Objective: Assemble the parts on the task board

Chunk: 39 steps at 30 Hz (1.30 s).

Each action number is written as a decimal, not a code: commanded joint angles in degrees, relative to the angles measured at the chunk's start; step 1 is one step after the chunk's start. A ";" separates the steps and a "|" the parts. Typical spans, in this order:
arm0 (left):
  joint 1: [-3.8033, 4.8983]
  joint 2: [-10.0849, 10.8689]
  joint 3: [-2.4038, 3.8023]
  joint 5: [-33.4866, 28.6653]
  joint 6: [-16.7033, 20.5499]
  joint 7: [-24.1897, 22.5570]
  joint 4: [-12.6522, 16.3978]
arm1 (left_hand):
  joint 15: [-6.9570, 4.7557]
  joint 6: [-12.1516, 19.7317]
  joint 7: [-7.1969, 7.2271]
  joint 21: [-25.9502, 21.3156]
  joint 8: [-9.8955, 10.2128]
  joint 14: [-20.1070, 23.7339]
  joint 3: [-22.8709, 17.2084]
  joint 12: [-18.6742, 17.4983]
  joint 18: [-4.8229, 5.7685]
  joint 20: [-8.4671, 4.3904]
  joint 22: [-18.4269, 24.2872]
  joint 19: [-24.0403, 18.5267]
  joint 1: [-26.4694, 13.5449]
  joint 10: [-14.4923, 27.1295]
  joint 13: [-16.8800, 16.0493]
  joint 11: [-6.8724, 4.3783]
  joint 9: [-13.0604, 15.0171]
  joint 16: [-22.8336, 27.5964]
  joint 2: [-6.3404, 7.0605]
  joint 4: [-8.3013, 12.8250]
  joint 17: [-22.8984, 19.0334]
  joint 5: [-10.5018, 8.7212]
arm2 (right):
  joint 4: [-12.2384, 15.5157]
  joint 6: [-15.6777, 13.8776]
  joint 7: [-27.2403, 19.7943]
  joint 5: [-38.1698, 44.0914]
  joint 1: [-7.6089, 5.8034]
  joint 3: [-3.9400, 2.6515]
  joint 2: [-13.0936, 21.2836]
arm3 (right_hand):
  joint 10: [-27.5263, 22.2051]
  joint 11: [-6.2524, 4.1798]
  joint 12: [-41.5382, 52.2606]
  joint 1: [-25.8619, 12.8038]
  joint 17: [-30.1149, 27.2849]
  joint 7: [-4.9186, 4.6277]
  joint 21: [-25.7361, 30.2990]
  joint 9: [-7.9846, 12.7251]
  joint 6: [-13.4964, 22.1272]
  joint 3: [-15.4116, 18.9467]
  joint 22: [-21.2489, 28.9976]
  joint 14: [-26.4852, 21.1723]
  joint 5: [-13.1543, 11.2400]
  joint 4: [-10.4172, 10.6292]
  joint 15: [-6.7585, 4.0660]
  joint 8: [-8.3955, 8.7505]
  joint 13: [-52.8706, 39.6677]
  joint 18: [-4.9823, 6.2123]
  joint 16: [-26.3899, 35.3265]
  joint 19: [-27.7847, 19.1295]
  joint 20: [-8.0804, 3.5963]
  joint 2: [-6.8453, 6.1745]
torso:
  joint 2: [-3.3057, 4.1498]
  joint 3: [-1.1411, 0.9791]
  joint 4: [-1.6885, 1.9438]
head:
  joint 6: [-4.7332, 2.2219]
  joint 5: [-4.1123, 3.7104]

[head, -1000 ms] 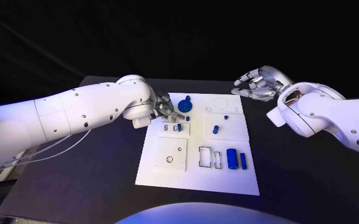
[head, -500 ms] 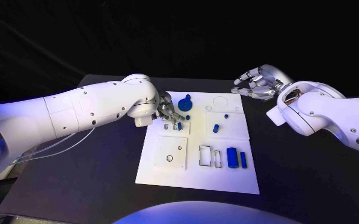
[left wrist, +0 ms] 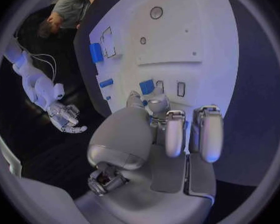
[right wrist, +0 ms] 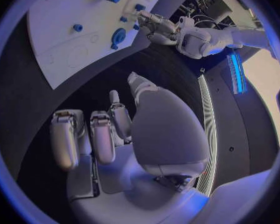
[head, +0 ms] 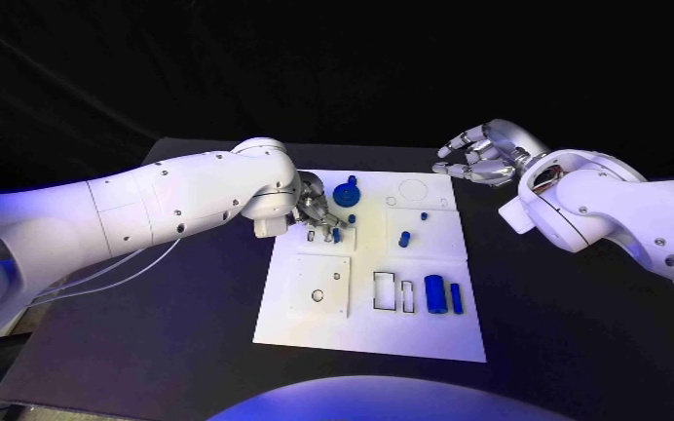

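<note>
Over the task board (head: 422,338) at mid-frame, the left hand hovers above a small blue part (head: 334,236), grip undeterminable, while the right hand (head: 482,160), fingers curled on nothing, is held well apart at upper right.

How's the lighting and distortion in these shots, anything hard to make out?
Head view: dark backdrop, bluish light on the task board, edges straight. Left wrist view: fisheye bends the board's edges; the left hand covers the part beneath it. Right wrist view: a bright blue strip glares.
</note>
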<state>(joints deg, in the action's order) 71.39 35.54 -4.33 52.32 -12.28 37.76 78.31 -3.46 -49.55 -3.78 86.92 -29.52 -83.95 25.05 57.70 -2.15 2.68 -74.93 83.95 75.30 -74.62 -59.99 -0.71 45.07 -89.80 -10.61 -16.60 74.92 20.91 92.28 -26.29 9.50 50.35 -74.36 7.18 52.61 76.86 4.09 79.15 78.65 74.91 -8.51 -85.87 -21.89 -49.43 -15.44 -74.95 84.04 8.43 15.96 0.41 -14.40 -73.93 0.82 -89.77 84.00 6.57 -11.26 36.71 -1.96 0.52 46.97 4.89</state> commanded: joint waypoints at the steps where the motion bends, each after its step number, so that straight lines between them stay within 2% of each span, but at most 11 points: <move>1: 0.13 -0.27 -0.01 -0.88 -1.64 0.11 -0.03 | -0.54 0.09 0.28 0.34 -0.25 -6.05 1.37 0.24 0.96 -0.19 -10.09 2.82 0.55 0.35 -0.06 -0.05 0.12 -0.20 -0.06 -0.03 15.08 0.51 | -0.05 0.90 0.14 0.76 0.00 -0.01 -0.11 | -0.30 -0.21 -0.37 -0.46 15.09 0.09 0.33 -0.13 -0.22 -0.20 -12.87 5.96 0.36 0.12 -0.43 -0.30 0.14 0.39 -0.23 3.23 -0.35 -0.34 | -0.02 -0.01 -0.03 | 0.13 0.03; 10: 0.13 -0.51 -0.04 -1.01 -1.80 0.05 0.06 | -0.67 -0.06 0.50 0.40 -0.63 -6.05 1.25 0.39 0.98 -0.28 -10.25 2.87 1.76 0.37 -0.15 -0.23 0.52 -0.20 -0.34 0.03 15.08 1.53 | -0.26 1.07 0.24 0.76 0.00 -0.01 -0.26 | -0.30 -0.21 -0.37 -0.46 15.09 0.09 0.33 -0.13 -0.22 -0.20 -12.87 5.96 0.36 0.12 -0.43 -0.30 0.14 0.39 -0.23 3.23 -0.35 -0.34 | -0.07 -0.03 0.03 | 0.38 -0.07; 21: 0.13 -0.55 -0.05 -1.05 -1.95 -0.08 0.29 | -0.86 0.05 0.78 0.33 -0.92 -6.05 1.14 0.27 0.95 -0.48 -10.22 2.77 3.94 0.59 0.01 -0.47 0.97 -0.20 -0.96 0.03 15.08 3.97 | -0.46 1.35 0.39 0.76 0.01 -0.01 -0.44 | -0.25 -0.23 -0.35 -0.52 15.09 0.12 0.41 -0.21 -0.27 -0.27 -12.84 5.96 0.44 0.15 -0.45 -0.36 0.10 0.41 -0.23 3.18 -0.36 -0.31 | -0.06 -0.05 0.00 | 0.41 -0.16; 28: 0.13 -0.67 -0.05 -1.16 -2.38 -0.01 0.24 | -0.96 0.21 0.89 0.38 -0.90 -6.05 0.92 0.27 0.98 -0.57 -10.35 2.83 5.41 0.64 0.02 -0.58 1.06 -0.20 -1.62 0.03 15.08 4.64 | -0.53 1.43 0.43 0.76 0.01 -0.01 -0.53 | -0.23 -0.25 -0.35 -0.54 15.09 0.14 0.45 -0.27 -0.33 -0.36 -12.82 5.96 0.53 0.16 -0.46 -0.42 0.10 0.42 -0.23 3.16 -0.38 -0.27 | 0.00 -0.05 -0.01 | 0.49 -0.14; 39: 0.13 -1.14 -0.07 -1.26 -3.13 0.11 -0.25 | -0.97 0.20 0.89 0.38 -0.90 -6.05 0.91 0.27 0.98 -0.58 -10.36 2.84 5.50 0.64 0.03 -0.58 1.06 -0.20 -1.71 0.01 15.08 4.72 | -0.57 1.57 0.56 0.77 0.02 0.00 -0.53 | -0.23 -0.25 -0.35 -0.54 15.09 0.14 0.45 -0.27 -0.33 -0.36 -12.82 5.96 0.53 0.16 -0.46 -0.42 0.10 0.42 -0.23 3.16 -0.38 -0.27 | 0.03 -0.01 -0.03 | 0.61 -0.30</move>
<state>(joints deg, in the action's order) 71.39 34.56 -4.40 51.56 -14.05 37.80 78.07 -4.09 -49.27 -3.24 87.14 -30.06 -84.15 25.05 57.92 -2.17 2.47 -74.91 84.16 80.02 -74.22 -60.01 -1.12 46.05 -89.80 -12.30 -16.60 74.91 25.29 91.71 -25.62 9.90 50.46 -74.35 7.19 52.13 76.86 4.09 79.15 78.43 74.91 -8.51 -85.65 -22.11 -49.43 -15.60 -74.92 84.04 8.66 16.12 0.41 -14.63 -73.84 0.82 -89.77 84.00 6.57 -11.48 36.71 -1.99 0.49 47.58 4.68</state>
